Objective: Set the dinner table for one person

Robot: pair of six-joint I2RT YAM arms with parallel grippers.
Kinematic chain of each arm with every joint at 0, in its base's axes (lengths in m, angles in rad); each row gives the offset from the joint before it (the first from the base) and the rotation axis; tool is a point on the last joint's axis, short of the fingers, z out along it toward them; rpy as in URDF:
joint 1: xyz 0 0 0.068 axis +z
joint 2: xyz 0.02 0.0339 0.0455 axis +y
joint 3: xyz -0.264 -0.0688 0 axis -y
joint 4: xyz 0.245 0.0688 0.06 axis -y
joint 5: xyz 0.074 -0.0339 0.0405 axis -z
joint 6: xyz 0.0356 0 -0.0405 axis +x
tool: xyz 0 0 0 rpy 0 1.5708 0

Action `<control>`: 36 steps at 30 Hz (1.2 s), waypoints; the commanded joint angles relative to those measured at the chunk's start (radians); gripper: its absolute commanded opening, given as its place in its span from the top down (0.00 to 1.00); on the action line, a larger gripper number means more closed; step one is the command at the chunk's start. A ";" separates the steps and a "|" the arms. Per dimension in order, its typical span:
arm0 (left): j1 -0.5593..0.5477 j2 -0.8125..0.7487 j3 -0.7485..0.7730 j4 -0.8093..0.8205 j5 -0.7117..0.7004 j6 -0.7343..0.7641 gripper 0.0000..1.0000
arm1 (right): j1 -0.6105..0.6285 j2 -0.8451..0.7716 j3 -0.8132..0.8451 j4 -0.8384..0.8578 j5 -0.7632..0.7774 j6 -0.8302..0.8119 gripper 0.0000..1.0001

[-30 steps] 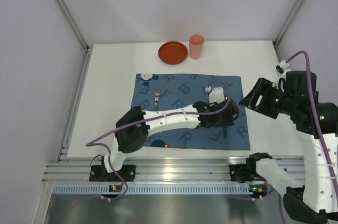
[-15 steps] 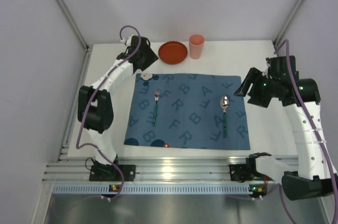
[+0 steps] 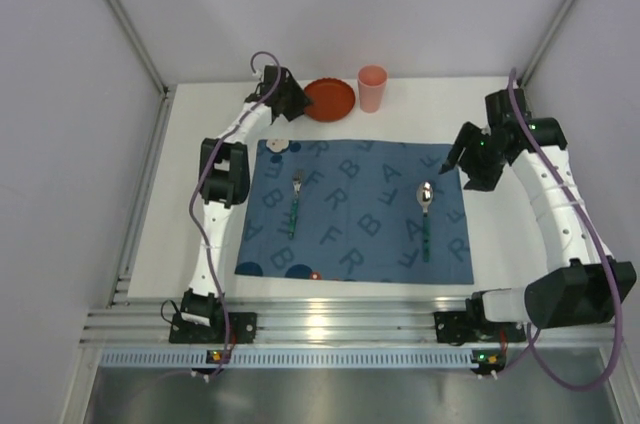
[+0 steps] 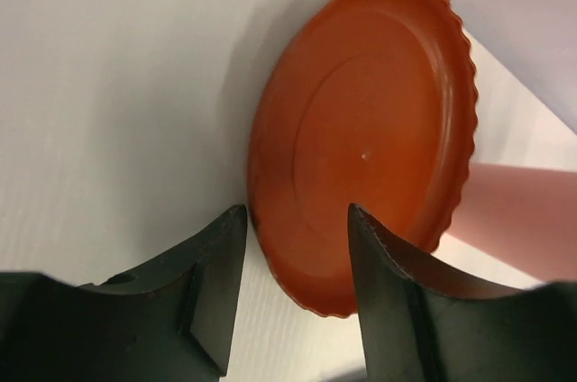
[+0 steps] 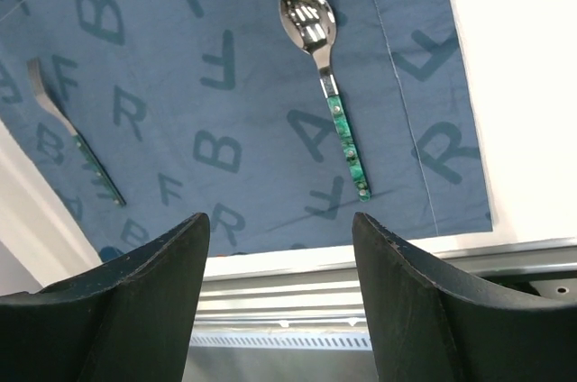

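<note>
Lying on white dinner table [image 3: 180, 194], blue lettered mat [image 3: 355, 214], grey walls [image 3: 330, 4]

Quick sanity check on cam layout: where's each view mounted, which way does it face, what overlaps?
Top external: above and behind the bases, looking down on the table; left arm and right arm show.
Left wrist: faces the orange plate and pink cup; left fingers frame its near rim.
Right wrist: looks down on the mat, spoon, fork; right fingers show.
Shared: top also shows plate, cup, mat, spoon, fork; wrist views share nothing.
</note>
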 commanded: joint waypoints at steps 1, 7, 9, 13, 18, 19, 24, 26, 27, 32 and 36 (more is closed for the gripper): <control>0.006 0.032 0.072 -0.012 0.017 -0.021 0.47 | -0.017 0.027 0.045 0.046 0.033 0.016 0.35; 0.006 0.105 0.136 -0.044 0.028 -0.013 0.58 | -0.033 0.156 0.088 0.127 0.038 -0.021 0.35; 0.008 0.122 0.153 -0.043 0.039 -0.016 0.79 | -0.033 0.222 0.125 0.228 -0.030 -0.033 0.35; 0.019 0.121 0.146 -0.012 0.083 -0.030 1.00 | -0.033 0.360 0.206 0.521 -0.256 0.029 0.34; 0.022 -0.032 -0.004 0.067 0.168 -0.029 1.00 | -0.020 0.746 0.638 0.719 -0.380 0.146 0.33; 0.022 -0.067 -0.037 0.072 0.177 -0.024 1.00 | -0.017 0.811 0.725 0.716 -0.381 0.186 0.33; 0.022 -0.303 -0.219 0.002 0.253 0.080 1.00 | -0.002 1.129 1.096 0.754 -0.314 0.293 0.32; 0.022 -0.365 -0.264 -0.047 0.276 0.122 1.00 | 0.018 1.152 1.063 0.794 -0.257 0.304 0.32; 0.022 -0.437 -0.331 -0.079 0.283 0.161 1.00 | 0.026 1.159 1.055 0.796 -0.236 0.296 0.32; 0.022 -0.641 -0.537 -0.130 0.270 0.244 1.00 | 0.085 1.209 1.035 0.779 -0.182 0.244 0.34; 0.012 -0.730 -0.607 -0.231 0.292 0.310 1.00 | 0.111 1.215 1.015 0.733 -0.131 0.207 0.36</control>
